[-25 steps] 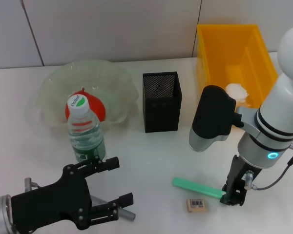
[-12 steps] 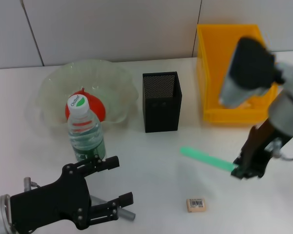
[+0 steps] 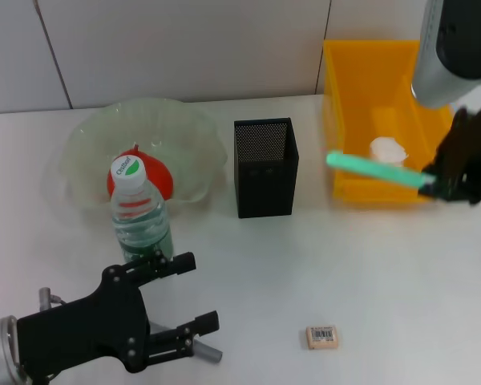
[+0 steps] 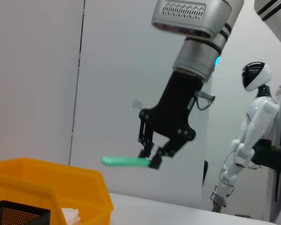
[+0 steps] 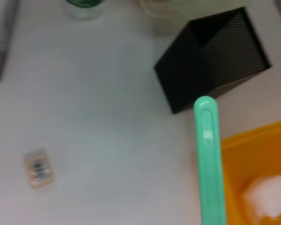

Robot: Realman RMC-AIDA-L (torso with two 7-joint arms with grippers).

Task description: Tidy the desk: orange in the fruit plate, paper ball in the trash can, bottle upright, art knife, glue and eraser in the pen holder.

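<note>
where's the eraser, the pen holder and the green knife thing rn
eraser [image 3: 321,337], head view, on its barcode label
pen holder [image 3: 264,178], head view, on its front mesh wall
art knife [image 3: 373,169], head view, mid-handle, held in the air by the right gripper [image 3: 438,188]

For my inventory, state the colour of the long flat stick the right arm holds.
Mint green; clearest in the right wrist view.

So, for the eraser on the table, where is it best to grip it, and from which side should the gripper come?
The eraser lies flat with its barcode label up, apart from other things. Probably come straight down and close the fingers across its two long sides, since it sits too low for a side approach. The right gripper is holding the green art knife.
</note>
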